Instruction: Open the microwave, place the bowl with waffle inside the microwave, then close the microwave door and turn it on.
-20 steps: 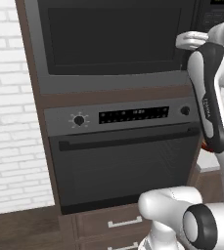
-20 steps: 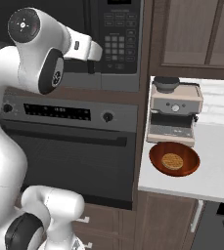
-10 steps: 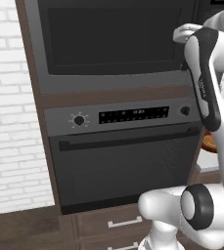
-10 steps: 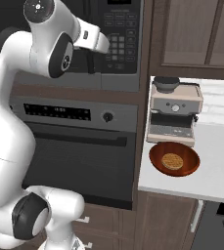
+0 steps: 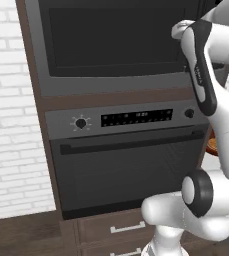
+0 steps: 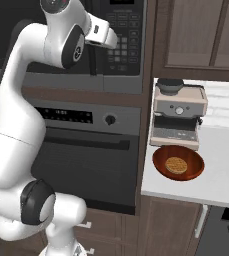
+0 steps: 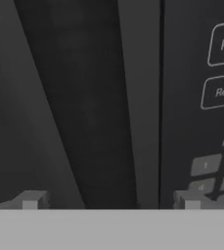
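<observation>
While tool gapes wide | microwave door dark glass | bowl round, glossy

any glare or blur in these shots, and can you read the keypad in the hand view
Hand view: soft and dim; keypad labels cut off at the edge, "Pop", "Rehe", "Exp" and some digits legible. Left base view: even light, microwave door dark, no glare. Right base view: sharp; bowl glossy, waffle grid clear.
</observation>
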